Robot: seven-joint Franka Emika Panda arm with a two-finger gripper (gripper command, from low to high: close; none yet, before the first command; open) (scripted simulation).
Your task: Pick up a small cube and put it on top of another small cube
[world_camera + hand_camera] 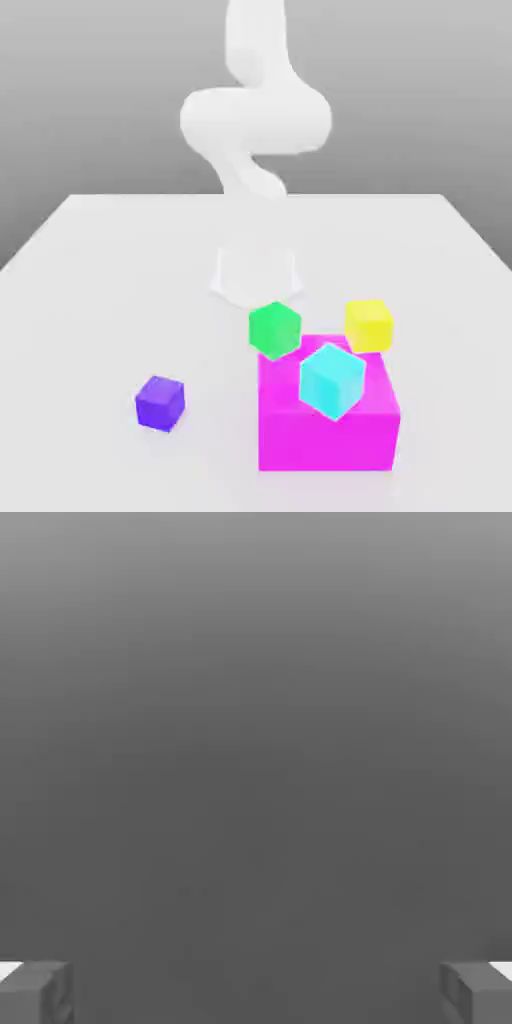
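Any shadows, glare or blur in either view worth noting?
Exterior view: flat, even light; the purple cube and yellow cube show shaded faces but hardly any cast shadow; the white arm looks washed out. Hand view: plain grey gradient, fingers crisp.

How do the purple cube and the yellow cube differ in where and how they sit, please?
The purple cube stands alone toward the exterior view's left; the yellow cube sits on the right, on top of the magenta block. The purple cube has open table around it; the yellow cube has the green cube nearby. Both look equally small.
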